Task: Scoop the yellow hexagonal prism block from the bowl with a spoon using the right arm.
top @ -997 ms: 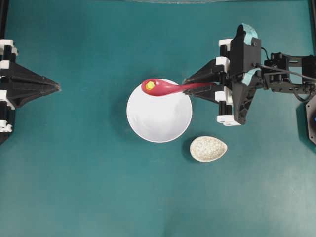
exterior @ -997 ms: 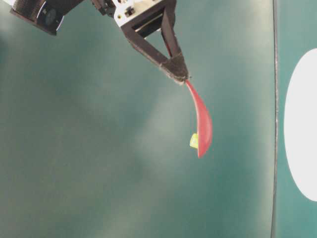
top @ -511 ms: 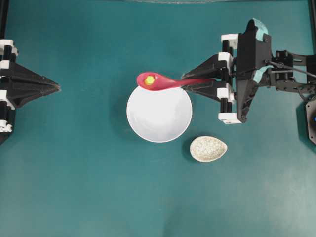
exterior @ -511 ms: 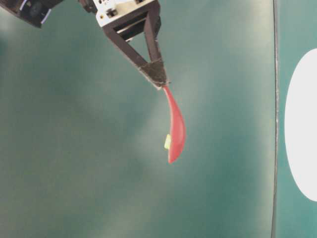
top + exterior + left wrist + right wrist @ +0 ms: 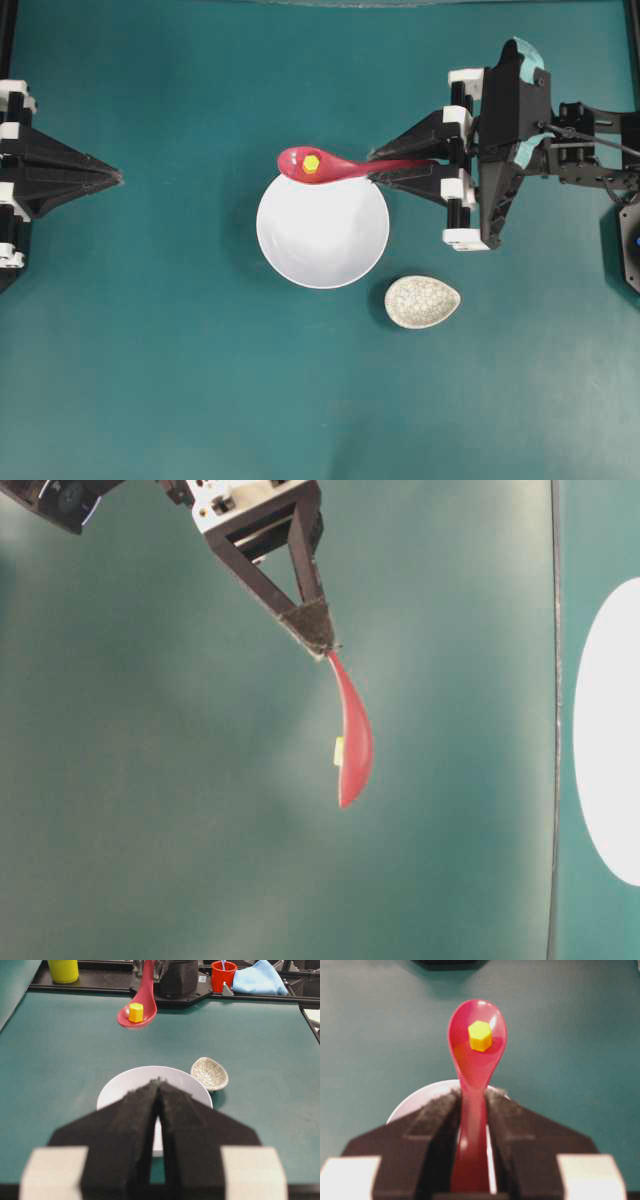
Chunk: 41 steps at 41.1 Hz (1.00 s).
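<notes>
The right gripper [image 5: 374, 170], black with white finger mounts and teal tape patches, has its two fingers clamped on the straight handle of the glossy pink-red soup spoon [image 5: 325, 166]; in the right wrist view the handle sits pinched between the finger pads [image 5: 432, 1125]. The spoon is held roughly level, with its oval scoop pointing away from the gripper. The small yellow hexagonal prism block [image 5: 311, 163] lies inside the scoop, near its middle [image 5: 480, 1036]. In the overhead view the scoop lies over the far rim of the large round plain white bowl [image 5: 322, 235]; the left wrist view shows the spoon [image 5: 137, 1002] raised clear above the bowl [image 5: 112, 1092], not touching it. The bowl stands on the teal table surface [image 5: 180, 380]. A small speckled beige oval dish [image 5: 422, 301] stands just beside the bowl, apart from the spoon. The left gripper [image 5: 117, 177] sits well apart from the bowl at the left edge, its black fingers [image 5: 135, 1130] pressed together with nothing between them.
</notes>
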### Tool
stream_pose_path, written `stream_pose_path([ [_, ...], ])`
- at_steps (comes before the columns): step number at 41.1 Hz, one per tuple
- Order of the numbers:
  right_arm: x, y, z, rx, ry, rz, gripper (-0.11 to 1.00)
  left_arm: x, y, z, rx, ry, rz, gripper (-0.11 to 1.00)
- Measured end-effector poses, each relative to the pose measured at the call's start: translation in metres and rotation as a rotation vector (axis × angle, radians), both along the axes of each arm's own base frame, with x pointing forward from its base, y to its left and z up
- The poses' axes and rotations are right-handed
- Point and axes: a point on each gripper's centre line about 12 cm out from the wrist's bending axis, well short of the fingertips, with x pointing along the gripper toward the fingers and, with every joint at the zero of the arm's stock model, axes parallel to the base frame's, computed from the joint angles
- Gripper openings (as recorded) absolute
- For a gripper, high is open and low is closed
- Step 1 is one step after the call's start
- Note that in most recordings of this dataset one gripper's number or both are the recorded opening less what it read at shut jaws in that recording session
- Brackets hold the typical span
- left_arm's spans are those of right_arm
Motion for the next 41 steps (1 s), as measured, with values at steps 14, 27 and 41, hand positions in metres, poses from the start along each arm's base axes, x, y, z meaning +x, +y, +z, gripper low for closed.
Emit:
stream_pose_path([
  [14, -0.001, 0.001, -0.002, -0.014, 0.019, 0.010, 0.25, 0.000, 0.000, 0.000, -0.002, 0.000, 0.002, 0.00],
  [27, -0.002, 0.001, -0.005, -0.018, 0.044, 0.018, 0.25, 0.000, 0.000, 0.000, -0.018, -0.001, 0.003, 0.00],
  [41, -0.004, 0.002, -0.010, -0.022, 0.089, 0.030, 0.25, 0.000, 0.000, 0.000, -0.032, -0.001, 0.004, 0.00],
])
